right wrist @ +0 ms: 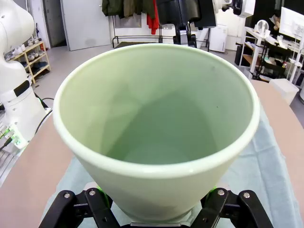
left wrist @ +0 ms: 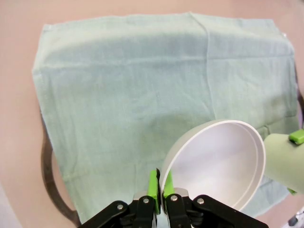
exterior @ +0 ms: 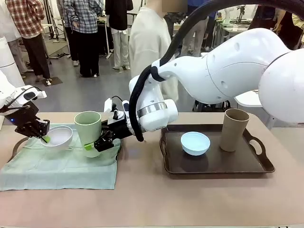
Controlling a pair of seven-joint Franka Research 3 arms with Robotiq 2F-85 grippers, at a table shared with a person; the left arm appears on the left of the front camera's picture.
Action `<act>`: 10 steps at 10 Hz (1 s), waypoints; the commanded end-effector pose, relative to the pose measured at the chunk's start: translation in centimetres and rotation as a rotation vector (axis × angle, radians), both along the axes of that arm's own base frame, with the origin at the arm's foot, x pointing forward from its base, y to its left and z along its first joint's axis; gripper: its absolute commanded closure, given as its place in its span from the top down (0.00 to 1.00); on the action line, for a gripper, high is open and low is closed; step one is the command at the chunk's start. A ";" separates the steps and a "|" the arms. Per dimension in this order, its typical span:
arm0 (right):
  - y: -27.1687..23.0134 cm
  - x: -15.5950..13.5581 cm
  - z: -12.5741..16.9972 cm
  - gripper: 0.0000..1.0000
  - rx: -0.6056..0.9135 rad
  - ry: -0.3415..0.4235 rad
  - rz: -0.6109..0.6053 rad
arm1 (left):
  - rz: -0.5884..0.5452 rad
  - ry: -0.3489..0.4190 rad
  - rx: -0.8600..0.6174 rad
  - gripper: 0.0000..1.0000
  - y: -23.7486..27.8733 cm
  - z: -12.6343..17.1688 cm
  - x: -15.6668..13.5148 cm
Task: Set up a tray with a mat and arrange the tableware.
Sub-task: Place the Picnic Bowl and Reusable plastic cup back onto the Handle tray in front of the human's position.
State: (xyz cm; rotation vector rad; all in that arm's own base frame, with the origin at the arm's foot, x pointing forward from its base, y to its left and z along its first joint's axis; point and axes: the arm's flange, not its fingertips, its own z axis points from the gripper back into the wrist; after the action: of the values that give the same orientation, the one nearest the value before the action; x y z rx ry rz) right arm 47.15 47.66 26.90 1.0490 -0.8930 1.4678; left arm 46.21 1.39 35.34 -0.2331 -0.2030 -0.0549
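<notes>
A pale green mat (exterior: pixel 61 167) lies spread over the left tray (exterior: pixel 15 145), whose dark rim (left wrist: pixel 47 171) peeks out from under the mat (left wrist: pixel 142 85). My left gripper (exterior: pixel 43 137) is shut on the rim of the white bowl (exterior: pixel 58 137), holding it tilted low over the mat. In the left wrist view its fingers (left wrist: pixel 153 183) pinch the bowl (left wrist: pixel 218 161) at the edge. My right gripper (exterior: pixel 97 142) reaches across from the right and is shut on the lower part of the pale green cup (exterior: pixel 88 126), upright beside the bowl. The cup (right wrist: pixel 156 128) hides the far fingertip.
A second dark brown tray (exterior: pixel 213 167) stands at the right, holding a light blue bowl (exterior: pixel 195 143) and a tan-brown cup (exterior: pixel 234 129). My right arm (exterior: pixel 223 71) spans the table's middle. A person (exterior: pixel 152 42) stands at the far side.
</notes>
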 end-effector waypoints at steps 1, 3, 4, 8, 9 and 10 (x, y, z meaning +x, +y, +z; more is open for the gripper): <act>0.4 0.1 -0.6 0.82 0.046 -0.021 -0.016 | -0.010 -0.002 -0.018 0.04 0.0 -1.1 1.0; 0.3 0.4 -1.3 0.82 0.041 -0.011 -0.025 | 0.002 0.013 -0.019 0.04 0.0 -1.7 1.4; 0.2 0.5 -1.6 0.82 0.037 -0.010 -0.022 | 0.011 0.021 -0.031 0.04 0.0 -2.1 1.7; -0.1 0.7 -1.4 1.00 -0.051 -0.015 -0.059 | 0.014 0.052 -0.039 1.00 0.2 -1.9 1.5; -0.3 0.7 -1.0 1.00 -0.106 -0.003 -0.079 | 0.011 0.058 -0.035 1.00 0.3 -1.7 1.5; -0.9 0.5 -0.5 1.00 -0.177 0.014 -0.103 | 0.013 0.067 -0.037 1.00 0.4 -1.7 1.3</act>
State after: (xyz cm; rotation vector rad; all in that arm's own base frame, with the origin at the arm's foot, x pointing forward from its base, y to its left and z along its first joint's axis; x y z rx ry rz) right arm 48.11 47.23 25.60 0.9461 -0.8581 1.4391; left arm 47.56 1.56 33.25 -0.2469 -0.1491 -0.0325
